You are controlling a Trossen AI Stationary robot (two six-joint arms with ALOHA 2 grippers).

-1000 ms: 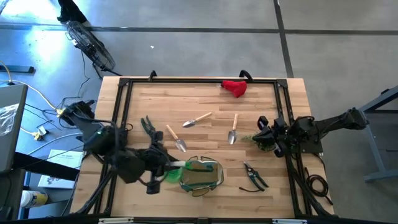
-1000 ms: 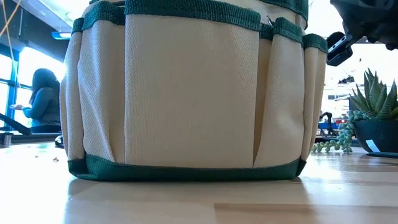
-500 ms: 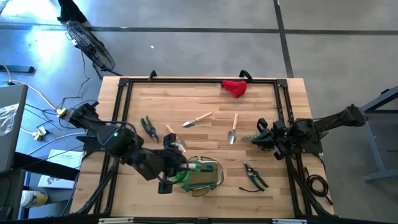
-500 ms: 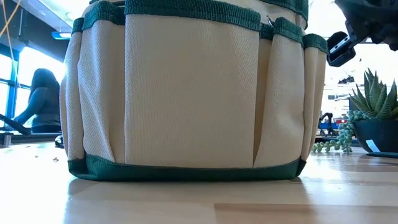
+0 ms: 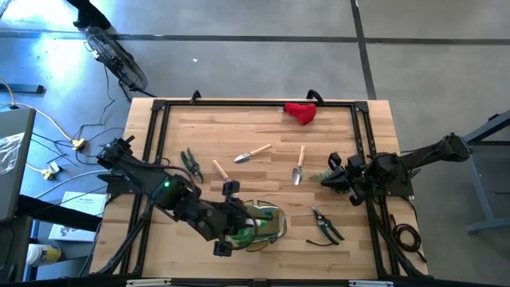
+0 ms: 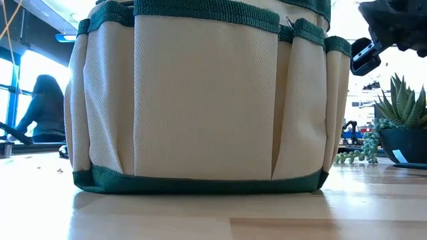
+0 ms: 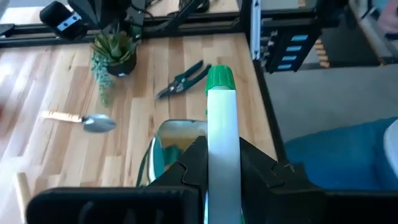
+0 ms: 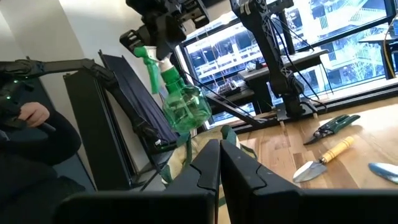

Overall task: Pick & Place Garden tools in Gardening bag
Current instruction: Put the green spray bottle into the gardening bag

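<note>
My left gripper [image 5: 237, 226] is shut on a green-and-white spray bottle [image 8: 180, 99] and hangs over the left rim of the gardening bag [image 5: 269, 226]. The bag fills the low view [image 6: 200, 100]. Three wooden-handled trowels [image 5: 253, 153], [image 5: 299, 165], [image 5: 217, 170] lie flat on the table. Black pruning shears [image 5: 325, 226] lie to the right of the bag. A red bundle [image 5: 301, 112] sits at the far edge. My right gripper [image 8: 219, 163] is shut and empty at the table's right side, beside a small plant [image 5: 335, 178]. My left gripper pinches the bottle's white sprayer head [image 7: 222, 143] between its two fingers [image 7: 189, 165], which lie along the head; the green nozzle [image 7: 220, 77] sticks out past them. It slants down from the table's left. The green body [image 8: 185, 107] hangs below, lifted clear over the bag's opening.
A second pair of shears [image 5: 190, 163] lies at the table's left, behind my left arm. A black frame [image 5: 255, 103] rims the table. A potted succulent [image 6: 400, 127] stands to the right of the bag in the low view. A person [image 6: 43, 110] sits in the room beyond.
My left gripper has carried the spray bottle toward the table's right and a little down, from beside the bag's left side to over its rim. It has rolled slightly. The bottle stays held and clear of the table.
</note>
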